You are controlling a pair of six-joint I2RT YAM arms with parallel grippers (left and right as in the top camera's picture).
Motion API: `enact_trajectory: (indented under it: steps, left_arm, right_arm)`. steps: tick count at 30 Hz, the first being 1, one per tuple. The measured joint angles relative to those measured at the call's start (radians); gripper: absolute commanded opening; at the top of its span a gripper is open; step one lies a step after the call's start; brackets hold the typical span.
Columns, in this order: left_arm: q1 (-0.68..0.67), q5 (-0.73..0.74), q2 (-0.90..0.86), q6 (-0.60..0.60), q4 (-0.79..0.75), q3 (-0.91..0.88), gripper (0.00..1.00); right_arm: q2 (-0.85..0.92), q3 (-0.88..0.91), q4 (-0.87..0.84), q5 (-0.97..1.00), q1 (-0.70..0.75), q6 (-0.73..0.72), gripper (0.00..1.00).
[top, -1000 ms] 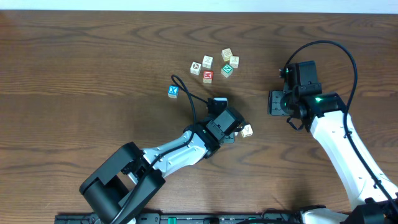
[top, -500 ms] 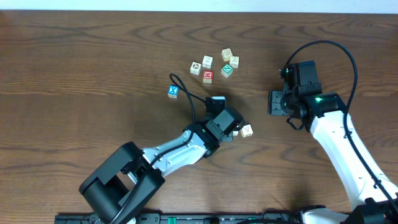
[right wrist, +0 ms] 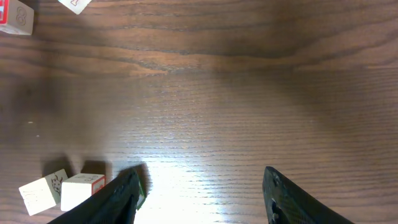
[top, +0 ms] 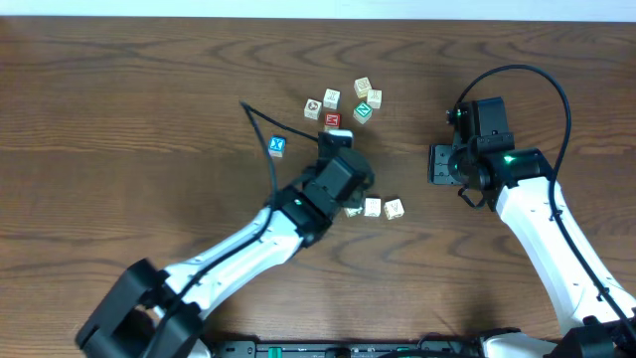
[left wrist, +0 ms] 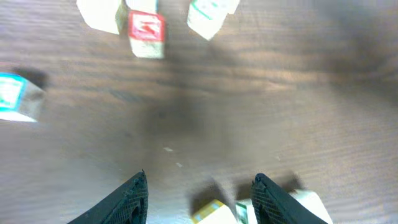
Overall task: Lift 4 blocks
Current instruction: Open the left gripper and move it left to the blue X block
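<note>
The left wrist view is smeared, so no cube's letter reads. Far ahead of the left gripper's [left wrist: 199, 179] fingertips, a cream block [left wrist: 99, 11] and the green-faced cube [left wrist: 208, 15] are cut by the top edge. The blue block [left wrist: 13, 96] is clipped at the side. Between the fingers a yellow-marked block [left wrist: 210, 214] runs off the bottom, as does a pale block [left wrist: 308, 205] just outside one finger. Overhead, the wrist housing [top: 338, 179] hides those fingers and part of a half-covered block [top: 351, 211]. Far ahead of the right gripper [right wrist: 199, 173], a red-marked cube [right wrist: 15, 15] is cut by the corner.
</note>
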State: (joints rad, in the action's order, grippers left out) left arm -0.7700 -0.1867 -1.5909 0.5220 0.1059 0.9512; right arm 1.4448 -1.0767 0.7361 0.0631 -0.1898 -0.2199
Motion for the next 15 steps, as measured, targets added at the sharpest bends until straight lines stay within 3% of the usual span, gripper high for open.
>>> enact_trajectory:
  steps: [9, 15]
  left_arm:
    - [0.239, 0.011, 0.007, -0.057, 0.055, 0.000, 0.55]
    - [0.415, 0.096, 0.005, -0.174, 0.077, 0.000, 0.54]
  right_arm:
    - [0.000, 0.000, 0.003, -0.002, 0.000, 0.000, 0.62]
    - [0.000, 0.000, 0.000, -0.003, 0.000, 0.000, 0.63]
